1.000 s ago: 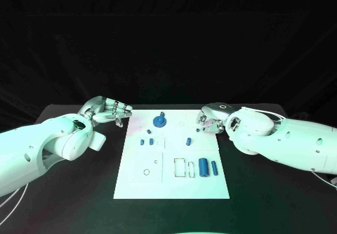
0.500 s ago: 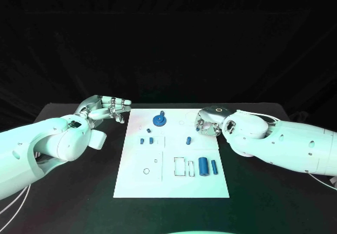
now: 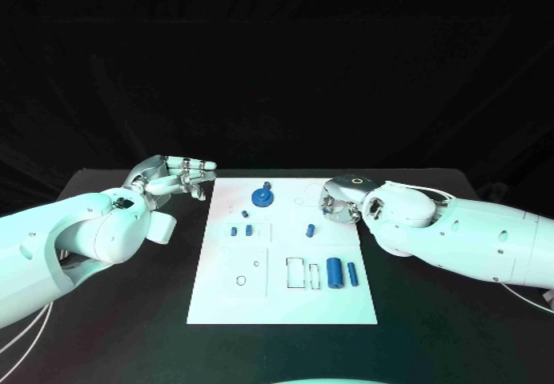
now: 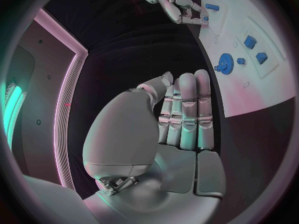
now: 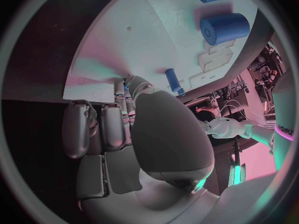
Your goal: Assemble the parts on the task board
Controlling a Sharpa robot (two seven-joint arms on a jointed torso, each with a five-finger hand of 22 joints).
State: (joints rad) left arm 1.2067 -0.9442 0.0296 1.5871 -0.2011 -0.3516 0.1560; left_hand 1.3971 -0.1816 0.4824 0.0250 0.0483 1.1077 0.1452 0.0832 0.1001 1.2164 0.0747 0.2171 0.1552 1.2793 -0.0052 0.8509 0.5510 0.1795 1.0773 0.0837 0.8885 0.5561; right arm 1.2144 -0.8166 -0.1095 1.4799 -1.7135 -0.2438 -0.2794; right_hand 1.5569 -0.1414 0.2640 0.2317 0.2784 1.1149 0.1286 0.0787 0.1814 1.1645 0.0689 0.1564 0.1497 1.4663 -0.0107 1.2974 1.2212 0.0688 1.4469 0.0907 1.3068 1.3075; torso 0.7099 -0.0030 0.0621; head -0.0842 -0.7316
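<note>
The white task board (image 3: 283,298) lies mid-table. On it are a blue gear (image 3: 263,197) at the far end, two small blue blocks (image 3: 240,231), a blue peg (image 3: 310,230), and a thick blue cylinder (image 3: 334,273) beside a thin rod (image 3: 352,274). My right hand (image 3: 341,200) hangs over the board's far right corner, fingers curled down. A small blue part (image 4: 202,19) shows at its fingertips, mostly hidden. In the right wrist view my right hand (image 5: 124,124) faces the peg (image 5: 173,79) and the cylinder (image 5: 224,27). My left hand (image 3: 179,178) hovers off the far left corner, fingers straight, holding nothing.
Black table (image 3: 439,320) surrounds the board on all sides. Outlined recesses (image 3: 298,274) sit beside the cylinder, and a small ring outline (image 3: 240,281) lies near the left edge. My two forearms flank the board's left and right edges.
My right hand has shifted a little left, further over the board's far right corner. My left hand has risen slightly.
</note>
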